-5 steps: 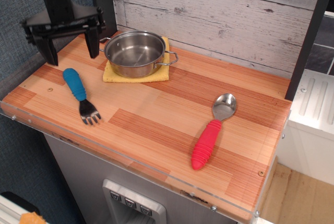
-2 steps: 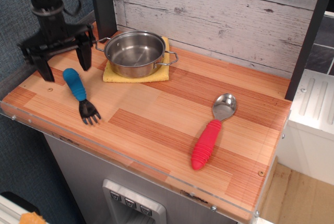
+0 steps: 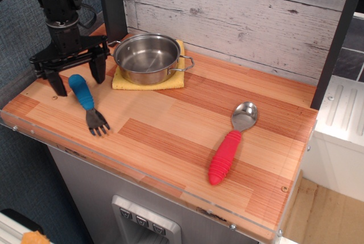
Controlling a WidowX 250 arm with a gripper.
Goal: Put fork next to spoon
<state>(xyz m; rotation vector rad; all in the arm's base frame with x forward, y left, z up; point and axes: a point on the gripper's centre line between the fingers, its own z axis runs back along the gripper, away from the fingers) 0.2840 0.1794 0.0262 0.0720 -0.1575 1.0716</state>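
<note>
my gripper [image 3: 78, 81] sits low at the left end of the wooden counter [image 3: 170, 124], its two black fingers [image 3: 98, 69] spread wide and pointing down, one on each side of the top end of the fork [image 3: 86, 103]. i cannot tell whether the fingertips touch the handle or the wood. the fork lies flat near the front left corner, blue handle toward the back, tines toward the front edge. the spoon [image 3: 232, 140] lies well apart from it on the right half of the counter, red handle toward the front, bowl toward the back wall. between them, toward the back, a steel pot [image 3: 147, 58] stands upright on a yellow cloth [image 3: 149, 81], just beside my right finger. behind the counter runs a wall of pale weathered planks [image 3: 244, 16], and a dark post [image 3: 111, 2] rises at the back left.
</note>
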